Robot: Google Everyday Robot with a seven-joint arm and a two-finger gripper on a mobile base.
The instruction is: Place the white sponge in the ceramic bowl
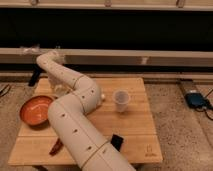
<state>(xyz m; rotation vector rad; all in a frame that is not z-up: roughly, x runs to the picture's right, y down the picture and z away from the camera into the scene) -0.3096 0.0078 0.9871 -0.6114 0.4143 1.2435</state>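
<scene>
One pale gripper (35, 77) hangs low over the wooden table's (135, 131) far corner, fingers apart, empty. Swinging in, its fat white arm (75, 117) could bump the round orange-red ceramic bowl (34, 111) sideways.

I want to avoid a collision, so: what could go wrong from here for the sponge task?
The gripper hangs at the far left of the table, away from the white sponge, which peeks from behind the arm; swinging over, the arm may push it. The clear cup stands close and could tip.
</scene>
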